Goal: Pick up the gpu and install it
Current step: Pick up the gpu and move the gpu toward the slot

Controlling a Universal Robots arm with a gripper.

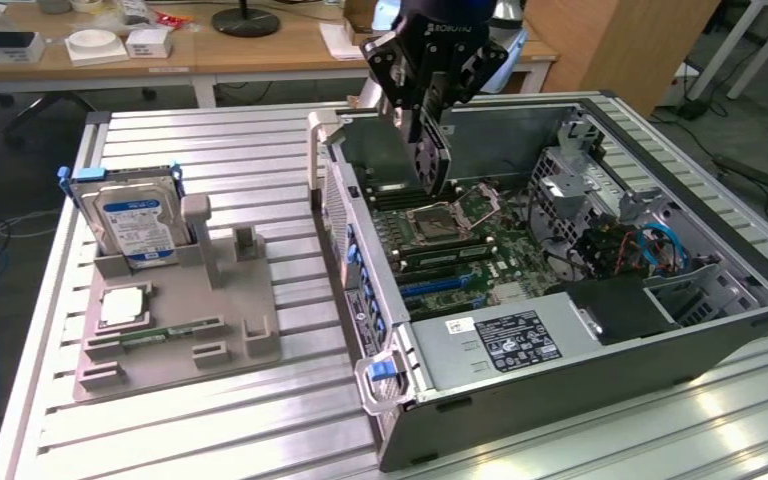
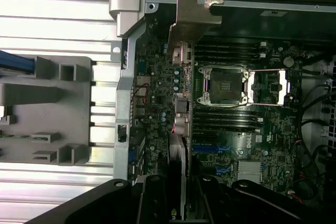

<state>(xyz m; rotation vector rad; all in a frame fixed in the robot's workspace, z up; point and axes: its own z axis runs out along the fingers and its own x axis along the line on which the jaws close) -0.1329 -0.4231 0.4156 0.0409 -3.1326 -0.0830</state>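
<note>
My gripper (image 1: 423, 108) hangs over the rear part of the open computer case (image 1: 598, 375), shut on the gpu (image 1: 434, 152). The card is held upright, its black face edge-on and its lower edge well above the motherboard (image 1: 471, 250), beside the open CPU socket (image 1: 440, 216). In the wrist view the gpu (image 2: 178, 114) runs as a thin strip away from my gripper (image 2: 177, 195), with its metal bracket (image 2: 195, 11) at the far end by the case's rear wall. The card touches no slot.
At the exterior view's left, a grey fixture (image 1: 211, 300) on the slatted table holds an upright silver hard drive (image 1: 137, 225), a CPU chip (image 1: 124, 305) and a green memory stick (image 1: 157, 333). Case walls, drive cage (image 1: 584, 185) and cables (image 1: 638, 250) surround the motherboard.
</note>
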